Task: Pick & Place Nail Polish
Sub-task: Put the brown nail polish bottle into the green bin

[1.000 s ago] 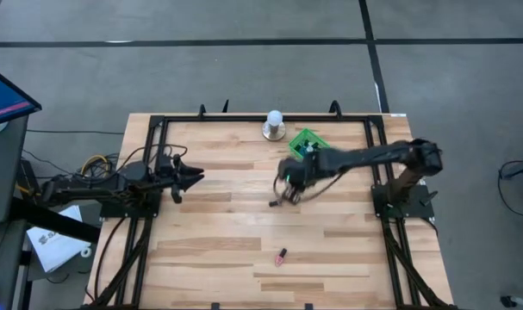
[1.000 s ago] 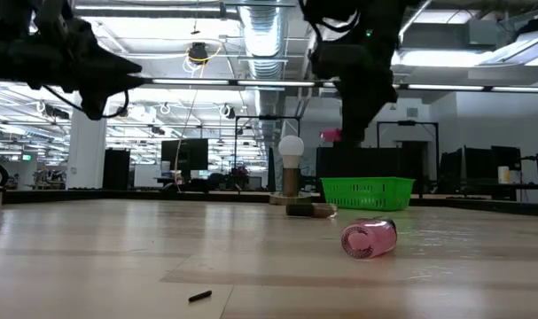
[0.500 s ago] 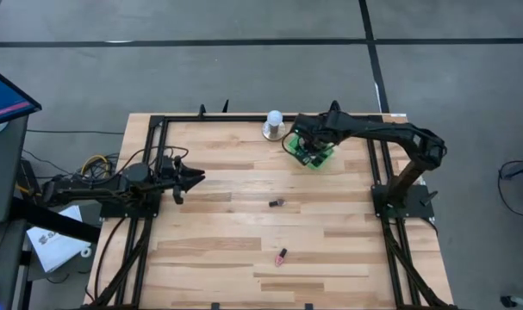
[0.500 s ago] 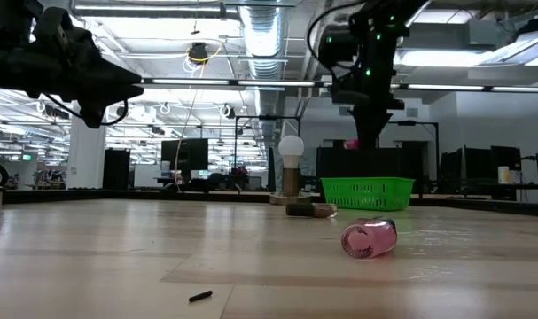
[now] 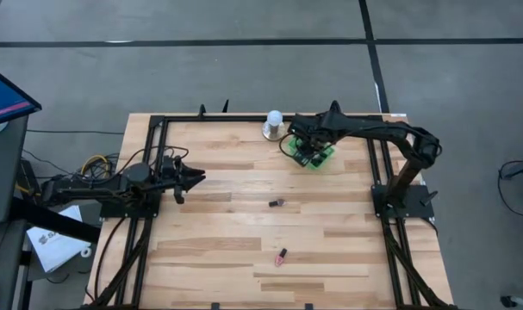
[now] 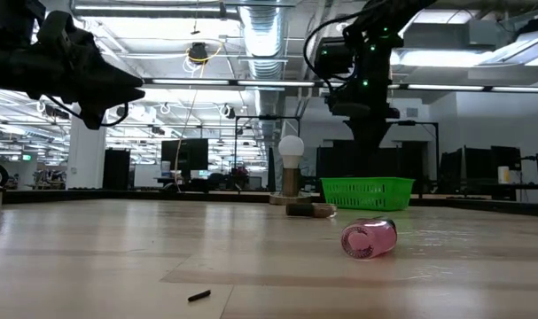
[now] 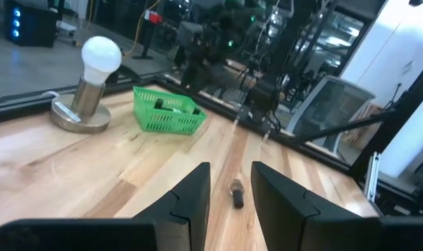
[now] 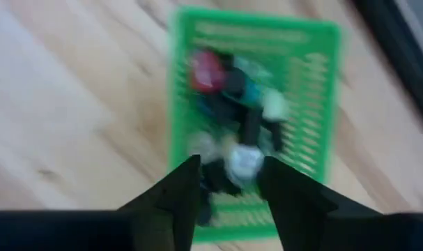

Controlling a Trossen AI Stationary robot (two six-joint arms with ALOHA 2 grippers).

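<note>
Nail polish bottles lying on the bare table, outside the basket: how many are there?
2: a dark bottle near the table's middle and a pink bottle nearer the front edge. Others sit in the green basket.

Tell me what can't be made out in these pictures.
- Basket contents: right wrist view is blurred, so its bottles can't be counted.
- Dark bottle: too small in the high view to tell its colour.
- Right gripper: its arm covers the fingers from above.

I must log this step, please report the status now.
Right gripper open above green basket, nothing between fingers. Left gripper open, idle at table's left. Two bottles on table: dark one, pink one. Lamp beside basket.
</note>
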